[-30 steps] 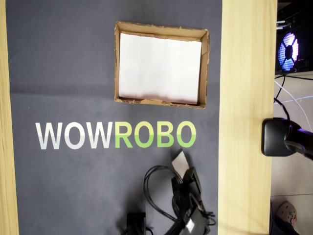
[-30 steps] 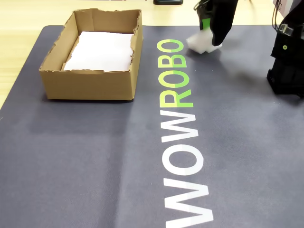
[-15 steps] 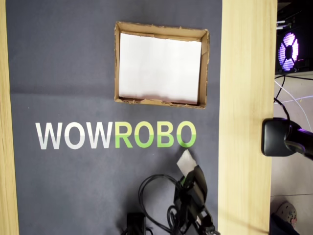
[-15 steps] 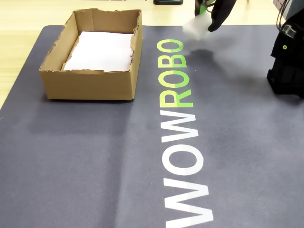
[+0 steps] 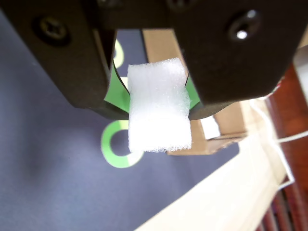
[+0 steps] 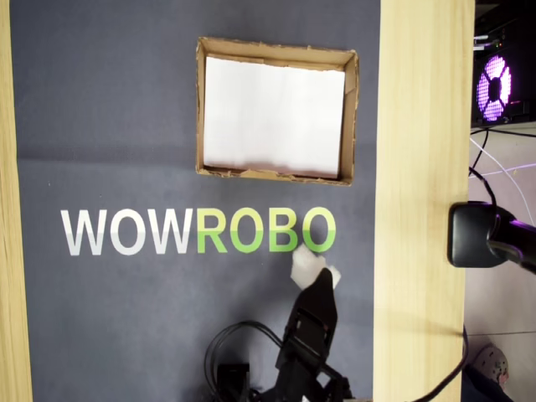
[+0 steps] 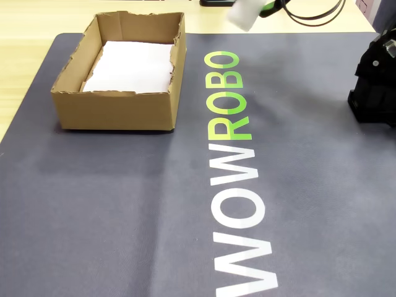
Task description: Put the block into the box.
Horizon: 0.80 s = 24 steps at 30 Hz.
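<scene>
The block (image 5: 158,111) is a white foam chunk pinched between the black jaws of my gripper (image 5: 156,98), which is shut on it. From overhead the block (image 6: 306,265) hangs just below the green last letter of the mat's lettering, at the tip of the arm. In the fixed view the block (image 7: 244,13) is lifted near the top edge, well above the mat. The box (image 6: 201,109) is a brown cardboard tray with a white lining, lying beyond the lettering; its near wall (image 7: 111,110) faces the fixed camera. A corner of the box (image 5: 226,130) shows behind the block in the wrist view.
A dark mat with "WOWROBO" lettering (image 6: 198,231) covers the table, with pale wood strips on both sides (image 6: 423,167). The arm's black base (image 7: 376,86) stands at the fixed view's right edge. A black camera (image 6: 477,235) and cables lie off the table to the right.
The gripper has risen with the block and carried it toward the lettering and the box; in the fixed view the block climbed from mat level to the top edge.
</scene>
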Tool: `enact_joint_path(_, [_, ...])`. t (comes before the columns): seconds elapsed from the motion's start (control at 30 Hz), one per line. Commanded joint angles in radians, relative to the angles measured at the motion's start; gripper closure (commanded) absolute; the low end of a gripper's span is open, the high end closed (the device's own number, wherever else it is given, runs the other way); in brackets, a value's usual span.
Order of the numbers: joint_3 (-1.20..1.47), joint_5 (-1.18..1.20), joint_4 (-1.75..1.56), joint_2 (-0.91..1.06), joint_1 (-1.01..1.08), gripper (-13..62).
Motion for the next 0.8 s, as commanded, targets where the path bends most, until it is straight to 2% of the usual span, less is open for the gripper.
enact_joint_path(0.0, [-0.031, -0.035, -0.109, 0.037, -0.018, 62.0])
enact_joint_path(0.33, [-0.155, -0.035, -0.124, -0.032, -0.232, 62.0])
enact_joint_path(0.47, [-0.397, -0.035, -0.086, -0.215, -0.255, 62.0])
enact_joint_path(0.63, [-0.580, -0.029, -0.071, -0.405, -0.276, 62.0])
enact_joint_path(0.77, [-0.594, -0.028, -0.072, -0.480, -0.298, 62.0])
